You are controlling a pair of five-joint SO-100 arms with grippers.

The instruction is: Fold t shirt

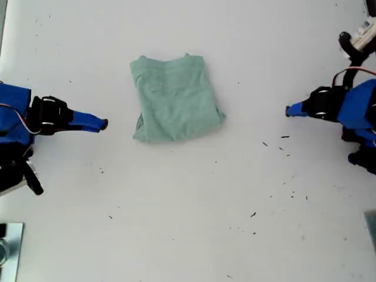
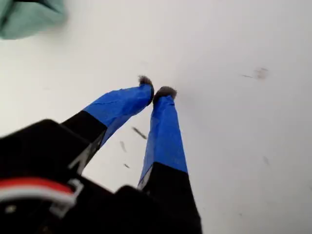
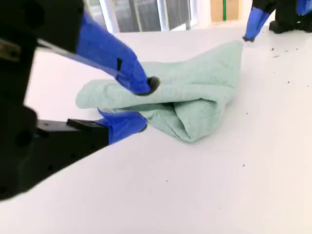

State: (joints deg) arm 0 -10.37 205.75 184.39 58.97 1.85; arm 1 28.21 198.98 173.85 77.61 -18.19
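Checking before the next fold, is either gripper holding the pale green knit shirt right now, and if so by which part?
Nothing is held. My first gripper is shut on nothing; my second gripper is open beside the folded pale green knit shirt.

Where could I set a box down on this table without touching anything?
The broad bare table below the t shirt in the exterior view is free. Tightest: the gap between it and my second gripper.

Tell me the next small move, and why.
Probably ease my second gripper forward onto the near edge of the t shirt: its jaws stand open just short of the folded cloth, while my first gripper is shut over the bare table, off the shirt.
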